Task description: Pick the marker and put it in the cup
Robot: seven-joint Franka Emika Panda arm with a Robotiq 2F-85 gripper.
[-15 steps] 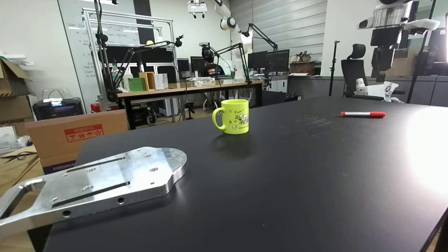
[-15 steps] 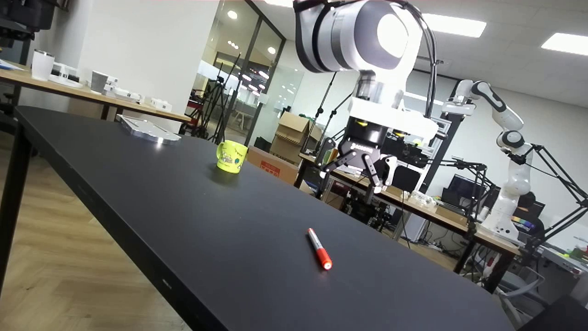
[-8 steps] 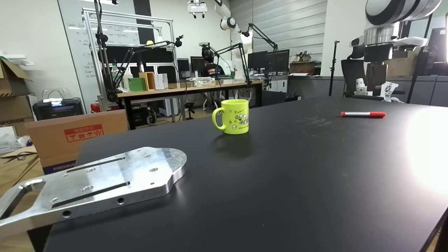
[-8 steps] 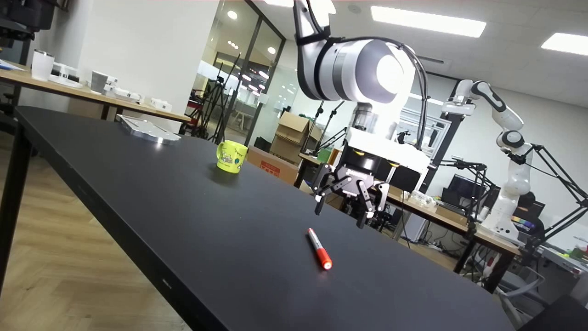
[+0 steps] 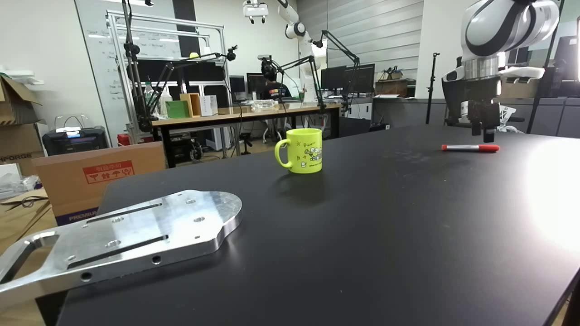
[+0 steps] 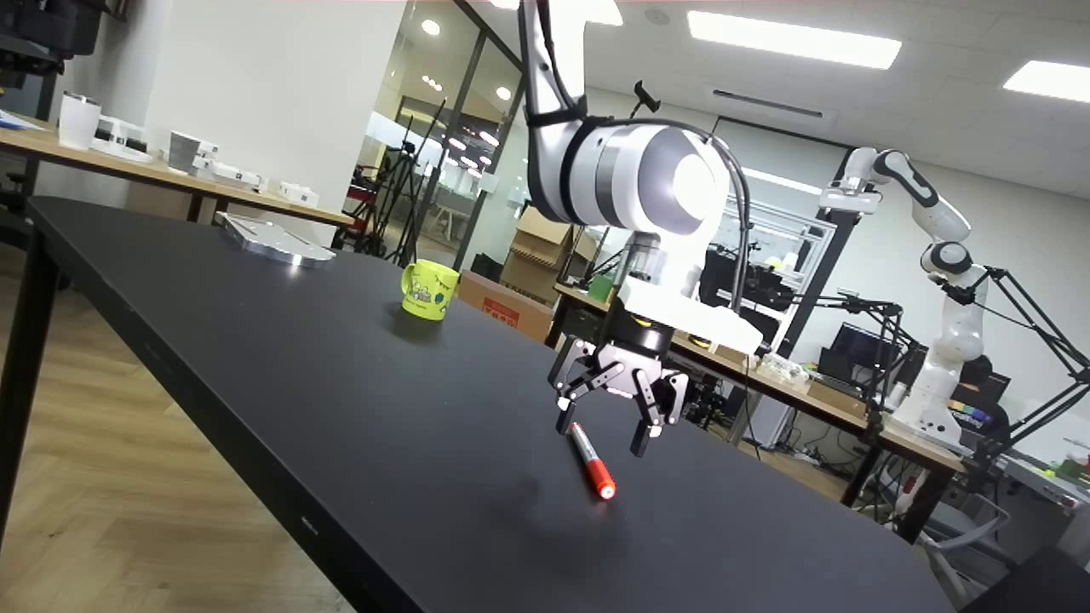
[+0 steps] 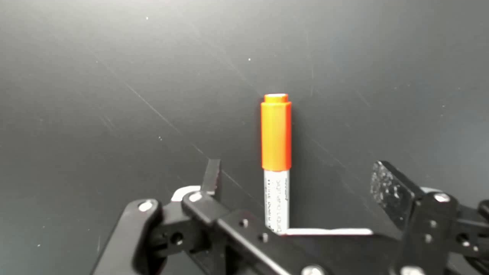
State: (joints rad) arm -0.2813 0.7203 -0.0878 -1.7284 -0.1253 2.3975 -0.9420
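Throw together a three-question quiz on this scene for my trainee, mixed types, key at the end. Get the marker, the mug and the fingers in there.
1. Multiple choice. In the wrist view the marker shows between the fingers. They are: a) shut on it, b) open, c) shut on each other.
2. Name it. What metal object shares the black table with the marker and the mug?
3. True or false? The marker is already inside the mug.

Key: 1, b. 2, a flat metal plate with slots and holes. 3, false: it lies on the table, apart from the mug.
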